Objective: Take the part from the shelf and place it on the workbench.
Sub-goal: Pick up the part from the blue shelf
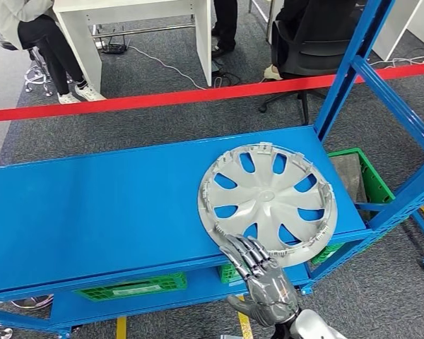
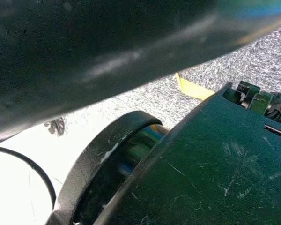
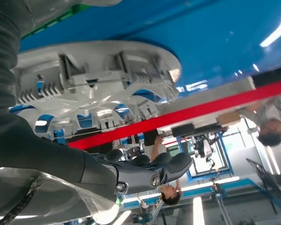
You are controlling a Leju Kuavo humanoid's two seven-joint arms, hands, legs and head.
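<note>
Nearest the head camera, the right hand (image 1: 263, 279) reaches up from below with its fingers (image 1: 242, 253) spread and only slightly curled, their tips held over the near rim of the silver wheel cover (image 1: 267, 200); they hover above it without closing around it. From the right wrist, a dark finger (image 3: 146, 172) stretches out straight beside the cover's ribbed rim. Whether the left hand is open or closed I cannot tell. Round and with no long axis, the wheel cover lies flat on the blue shelf (image 1: 103, 205), hollow clip side up, at the shelf's right end, its near edge overhanging the front lip. Below, green crates (image 1: 132, 286) sit on the lower level; their contents are hidden. Beyond runs a red barrier tape (image 1: 145, 99)
</note>
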